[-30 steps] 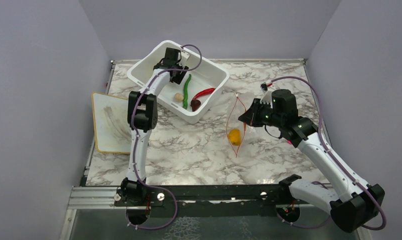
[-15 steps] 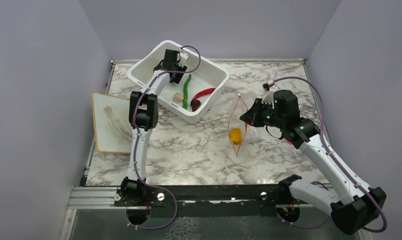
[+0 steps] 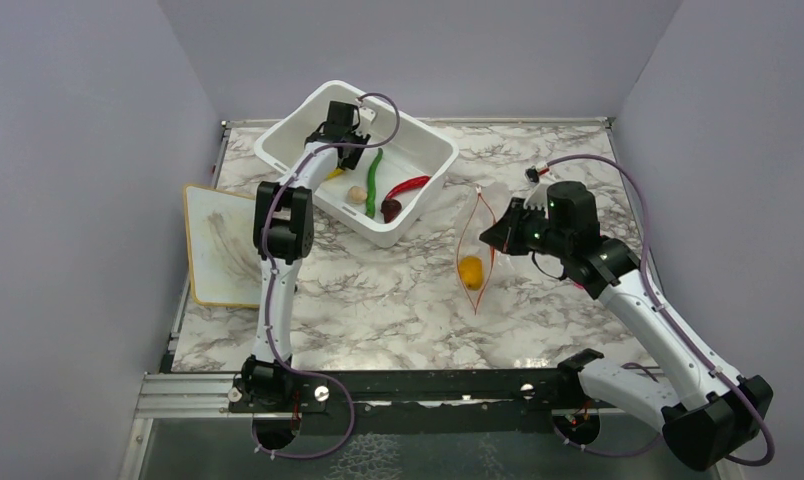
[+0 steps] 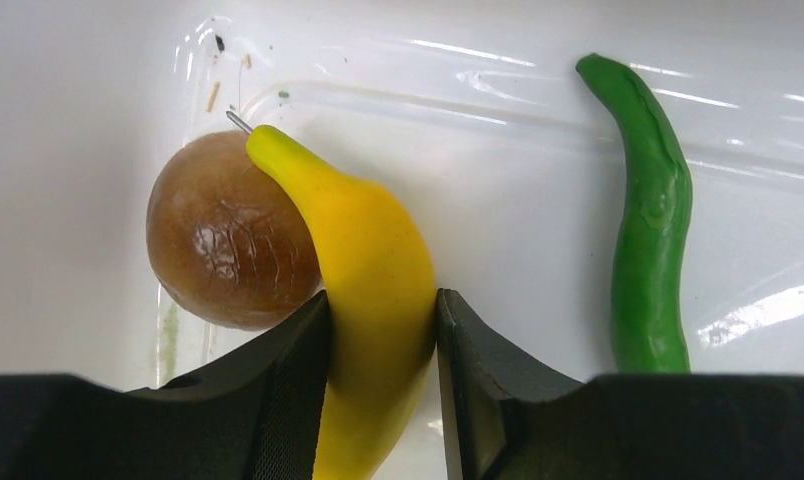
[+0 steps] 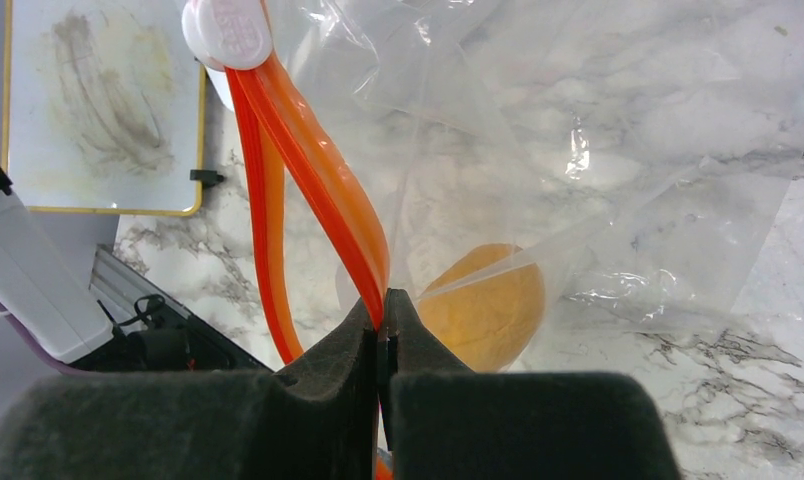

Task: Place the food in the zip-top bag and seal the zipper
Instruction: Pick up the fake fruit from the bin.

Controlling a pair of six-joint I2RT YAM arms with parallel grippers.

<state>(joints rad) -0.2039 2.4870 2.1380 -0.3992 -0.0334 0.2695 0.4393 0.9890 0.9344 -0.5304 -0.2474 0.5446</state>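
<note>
Inside the white tub (image 3: 425, 141), my left gripper (image 4: 383, 300) is shut on the yellow banana (image 4: 373, 250), one finger pressed against each side. A brown ball (image 4: 228, 240) touches the banana's left side, and the long green pod (image 4: 650, 230) lies to the right. The red chili (image 3: 408, 186), beige mushroom (image 3: 357, 194) and dark red piece (image 3: 390, 208) are also in the tub. My right gripper (image 5: 382, 300) is shut on the orange-red zipper (image 5: 318, 170) and holds the clear zip-top bag (image 5: 628, 150) open. The orange fruit (image 5: 488, 305) sits inside the bag.
A white slider tab (image 5: 228, 30) sits at the far end of the zipper. A small whiteboard (image 3: 218, 245) with a yellow frame lies at the table's left edge, beside the tub. The tub's walls stand close around the left gripper (image 3: 340, 140).
The left gripper's jaws have closed from wide apart onto the banana. The right gripper has kept its hold on the zipper and has barely shifted.
</note>
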